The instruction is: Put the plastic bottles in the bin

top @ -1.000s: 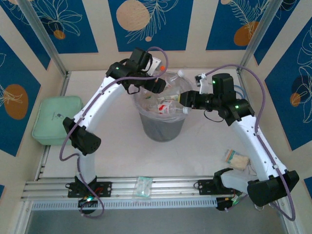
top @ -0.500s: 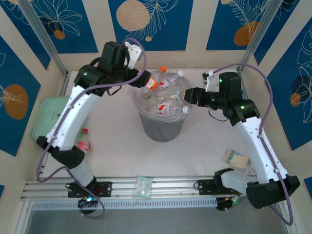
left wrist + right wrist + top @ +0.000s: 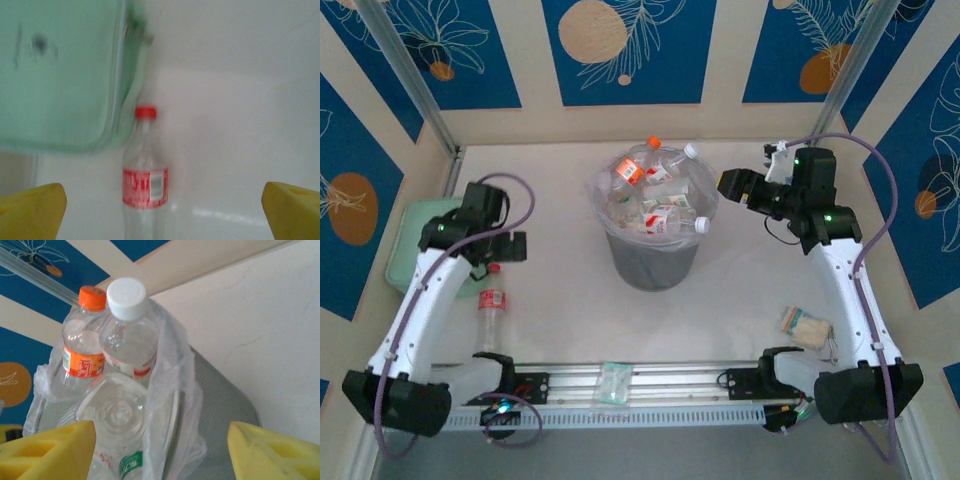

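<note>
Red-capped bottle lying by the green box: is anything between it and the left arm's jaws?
Nothing visible. The red-capped bottle lies on bare table ahead of the open left jaws; the mint-green box sits beside its cap, to one side.

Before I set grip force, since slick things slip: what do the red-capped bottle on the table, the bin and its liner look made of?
Red-capped bottle: thin clear plastic, glossy; the table shows through it, label printed red. Bin: grey plastic, seemingly opaque, matte with no sharp glints. Liner: thin clear film, wrinkled and draped over the rim, probably polythene.
</note>
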